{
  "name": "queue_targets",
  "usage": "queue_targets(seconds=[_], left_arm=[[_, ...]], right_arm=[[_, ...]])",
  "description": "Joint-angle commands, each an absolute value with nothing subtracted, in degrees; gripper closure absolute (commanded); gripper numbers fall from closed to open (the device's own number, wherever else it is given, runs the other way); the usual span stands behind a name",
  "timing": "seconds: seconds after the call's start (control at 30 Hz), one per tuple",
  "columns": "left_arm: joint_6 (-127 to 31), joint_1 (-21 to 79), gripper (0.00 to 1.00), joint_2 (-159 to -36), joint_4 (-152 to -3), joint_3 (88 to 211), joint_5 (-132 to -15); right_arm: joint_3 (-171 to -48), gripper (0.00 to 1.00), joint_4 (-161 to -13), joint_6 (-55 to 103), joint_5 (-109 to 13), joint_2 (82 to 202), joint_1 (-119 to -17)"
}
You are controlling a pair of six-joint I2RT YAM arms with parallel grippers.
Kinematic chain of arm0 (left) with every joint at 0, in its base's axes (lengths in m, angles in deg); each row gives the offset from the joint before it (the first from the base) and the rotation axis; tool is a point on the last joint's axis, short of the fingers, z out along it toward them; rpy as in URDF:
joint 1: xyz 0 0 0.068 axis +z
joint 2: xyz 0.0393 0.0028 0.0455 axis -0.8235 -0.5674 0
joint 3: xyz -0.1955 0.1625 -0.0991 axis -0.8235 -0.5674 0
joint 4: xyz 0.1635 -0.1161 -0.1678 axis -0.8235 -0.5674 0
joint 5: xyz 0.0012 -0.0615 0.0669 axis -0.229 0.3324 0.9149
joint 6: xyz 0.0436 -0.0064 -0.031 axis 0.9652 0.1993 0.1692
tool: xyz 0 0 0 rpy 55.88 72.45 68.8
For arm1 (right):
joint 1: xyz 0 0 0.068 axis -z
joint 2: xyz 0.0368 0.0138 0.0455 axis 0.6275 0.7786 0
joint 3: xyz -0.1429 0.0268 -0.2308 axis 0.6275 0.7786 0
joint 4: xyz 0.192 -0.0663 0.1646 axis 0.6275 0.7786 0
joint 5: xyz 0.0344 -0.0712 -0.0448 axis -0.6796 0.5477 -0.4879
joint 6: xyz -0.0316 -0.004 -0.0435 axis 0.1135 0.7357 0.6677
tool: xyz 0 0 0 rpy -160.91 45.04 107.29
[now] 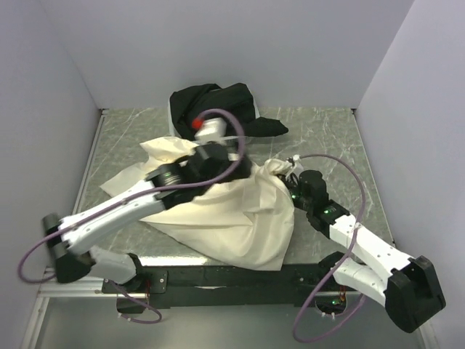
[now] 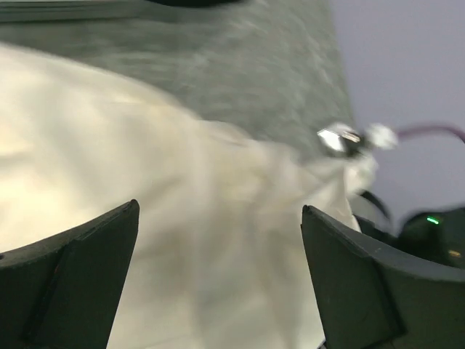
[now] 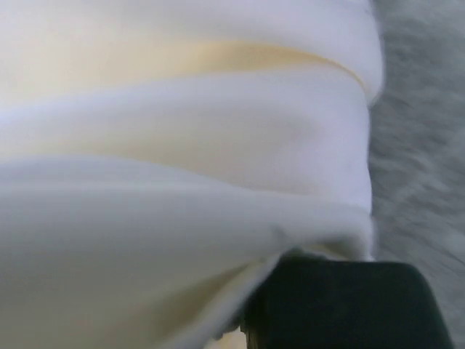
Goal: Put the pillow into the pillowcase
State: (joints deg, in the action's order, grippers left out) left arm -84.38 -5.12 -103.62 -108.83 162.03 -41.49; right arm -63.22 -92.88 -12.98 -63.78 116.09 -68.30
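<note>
The pillowcase [image 1: 225, 214] is a large wrinkled cream sack lying across the middle of the table. My left gripper [image 1: 241, 161] hovers over its upper part with its jaws wide open and empty; in the left wrist view the gripper [image 2: 218, 211] has only cream fabric [image 2: 182, 218] beneath it. My right gripper [image 1: 294, 180] is shut on the sack's bunched right corner [image 1: 280, 167]. In the right wrist view, fabric [image 3: 182, 145] fills most of the frame and covers all but one black finger [image 3: 341, 305]. The bear-printed pillow shows in no view.
A black cloth heap [image 1: 218, 109] lies at the back of the table, just behind the left wrist. White walls close in the back and both sides. Bare marbled tabletop [image 1: 327, 138] shows at the back right and the far left [image 1: 120, 145].
</note>
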Motion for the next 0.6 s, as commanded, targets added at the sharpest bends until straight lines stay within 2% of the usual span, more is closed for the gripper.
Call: queue_targets(seconds=[0.0,0.1,0.2,0.3,0.37,0.4,0.57], left_arm=[[-103.42,1.54,0.02,-85.02,-111.68,147.34,-26.13],[-111.43,7.69,0.02,-75.7,-116.34,137.58,-22.07],[-112.7,15.25,0.03,-68.92,-116.8,129.57,-21.98],[-114.62,22.98,0.09,-68.27,-118.19,125.16,-23.55],[-121.45,25.28,0.17,-69.41,-125.87,124.0,-22.08],[-128.63,25.37,0.18,-70.55,-127.5,122.43,-21.81],[-136.78,27.47,0.18,-70.3,-126.47,117.32,-21.54]], right_arm=[[-61.59,1.0,-102.88,-14.92,-72.86,117.56,-62.17],[-60.54,1.0,-105.79,-15.97,-75.95,119.24,-59.61],[-60.62,1.0,-105.98,-15.71,-77.01,120.21,-58.38],[-60.97,1.0,-106.59,-15.97,-78.41,121.18,-57.85],[-61.06,1.0,-106.33,-16.24,-78.77,121.36,-57.68],[-61.23,1.0,-105.72,-16.33,-78.42,121.44,-57.41],[-62.73,1.0,-103.87,-16.59,-77.89,122.67,-56.8]])
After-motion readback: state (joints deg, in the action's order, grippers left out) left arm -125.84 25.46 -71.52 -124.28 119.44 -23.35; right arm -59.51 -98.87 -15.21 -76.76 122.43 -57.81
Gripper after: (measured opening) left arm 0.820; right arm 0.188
